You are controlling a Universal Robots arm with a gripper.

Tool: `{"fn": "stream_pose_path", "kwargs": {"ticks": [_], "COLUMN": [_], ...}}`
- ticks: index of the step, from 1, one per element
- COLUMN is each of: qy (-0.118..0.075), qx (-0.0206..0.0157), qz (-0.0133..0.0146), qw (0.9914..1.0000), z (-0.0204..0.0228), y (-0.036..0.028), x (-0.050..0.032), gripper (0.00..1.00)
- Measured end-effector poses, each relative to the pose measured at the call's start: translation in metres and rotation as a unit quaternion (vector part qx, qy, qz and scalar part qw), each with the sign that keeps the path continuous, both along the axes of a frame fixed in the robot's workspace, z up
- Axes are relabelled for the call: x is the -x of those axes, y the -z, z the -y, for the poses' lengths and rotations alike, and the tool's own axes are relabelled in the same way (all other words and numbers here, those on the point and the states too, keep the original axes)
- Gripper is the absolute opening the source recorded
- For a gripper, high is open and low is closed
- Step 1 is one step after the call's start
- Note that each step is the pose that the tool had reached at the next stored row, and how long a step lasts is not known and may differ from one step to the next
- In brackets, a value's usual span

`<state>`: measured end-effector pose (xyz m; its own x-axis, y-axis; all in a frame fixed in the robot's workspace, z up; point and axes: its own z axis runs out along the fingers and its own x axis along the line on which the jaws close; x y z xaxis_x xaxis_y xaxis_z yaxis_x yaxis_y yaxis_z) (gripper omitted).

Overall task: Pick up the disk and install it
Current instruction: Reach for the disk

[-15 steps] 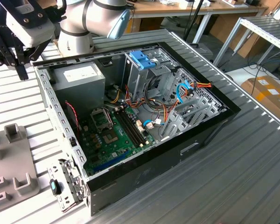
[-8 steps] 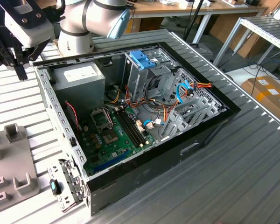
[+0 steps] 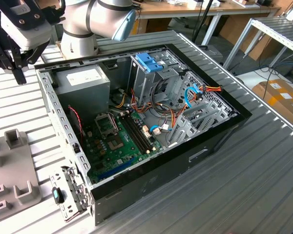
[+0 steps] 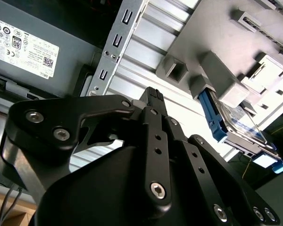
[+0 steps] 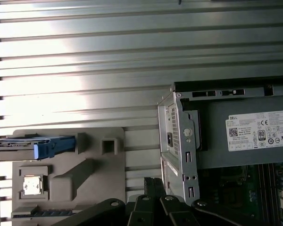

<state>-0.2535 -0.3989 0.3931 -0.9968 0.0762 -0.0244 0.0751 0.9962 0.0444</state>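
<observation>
Zero contact between claw [image 5: 153,182] and disk [image 5: 33,143]. My read is that we're in the pick-up half of the task, at the approach stage, with install not begun.

Claw: pressed together, pinching nothing. In the exterior view it hangs over the worktop [image 3: 263,161] toward that view's upper left, just outside the power supply [image 3: 83,80] corner of the open PC case [image 3: 151,183]. The first wrist view puts it above the bare strip of worktop between the case wall and the grey fixture block [image 5: 85,174].

Disk: it stands on edge in a slot along one edge of the fixture block, as far as I can tell. The light-blue rail shows in both wrist views, and the label face shows in the second wrist view. The fixture sits by the worktop's edge on the exterior view's left. Disk and claw are apart, with part of the fixture between them, and the claw is not above the disk.

What a grasp calls for, in my judgement:
- the claw spread wider than the disk is thick
- the claw carried across the fixture and squared to the disk's thin upper edge
- a descent that clears the fixture's posts
- a pinch on the metal body rather than the plastic rail

Likely install target is the drive cage [image 3: 149,62] with the blue top, inside the case. That's a guess.
</observation>
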Motion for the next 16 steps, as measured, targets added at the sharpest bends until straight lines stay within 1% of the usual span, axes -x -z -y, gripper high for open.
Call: {"fn": "stream_pose_path", "kwargs": {"ticks": [9, 16], "qy": [0.0, 0.0], "qx": [0.0, 0.0], "qz": [0.0, 0.0], "qw": [1.0, 1.0], "z": [0.0, 0.0], "y": [0.0, 0.0], "x": [0.0016, 0.0051], "gripper": [0.11, 0.11]}}
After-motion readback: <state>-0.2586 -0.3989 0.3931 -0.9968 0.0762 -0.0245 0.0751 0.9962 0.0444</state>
